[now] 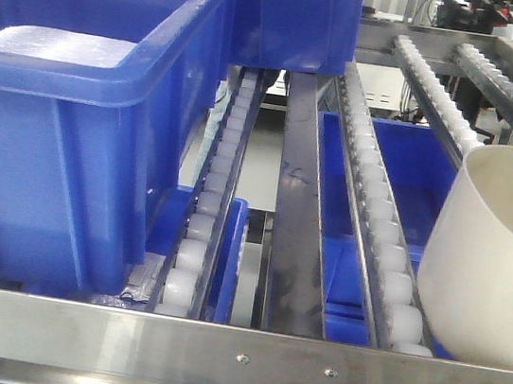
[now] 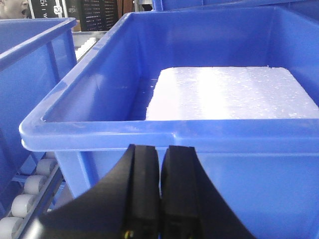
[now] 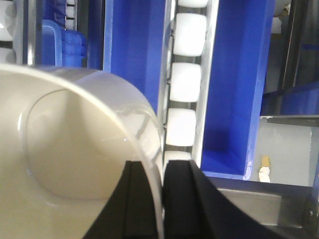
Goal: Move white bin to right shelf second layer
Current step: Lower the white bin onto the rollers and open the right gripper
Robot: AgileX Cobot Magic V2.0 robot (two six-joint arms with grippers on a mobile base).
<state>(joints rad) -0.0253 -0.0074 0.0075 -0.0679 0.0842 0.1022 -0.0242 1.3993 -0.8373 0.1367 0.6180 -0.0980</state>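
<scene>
The white bin (image 1: 496, 254) is at the right edge of the front view, over the right roller track of the right shelf second layer (image 1: 233, 361). Whether it rests on the rollers I cannot tell. In the right wrist view my right gripper (image 3: 158, 167) is shut on the white bin (image 3: 65, 149), one finger inside its thin rim and one outside, with a row of white rollers (image 3: 184, 82) just beyond. My left gripper (image 2: 160, 149) is shut with nothing in it, close to the front wall of a blue crate (image 2: 209, 134). Neither gripper shows in the front view.
A large blue crate (image 1: 65, 127) holding a white slab (image 2: 229, 94) fills the left of the shelf level. A second blue crate (image 1: 300, 17) stands behind it. More blue crates (image 1: 404, 165) lie on the level below. A flat steel rail (image 1: 301, 217) runs down the middle between the roller tracks.
</scene>
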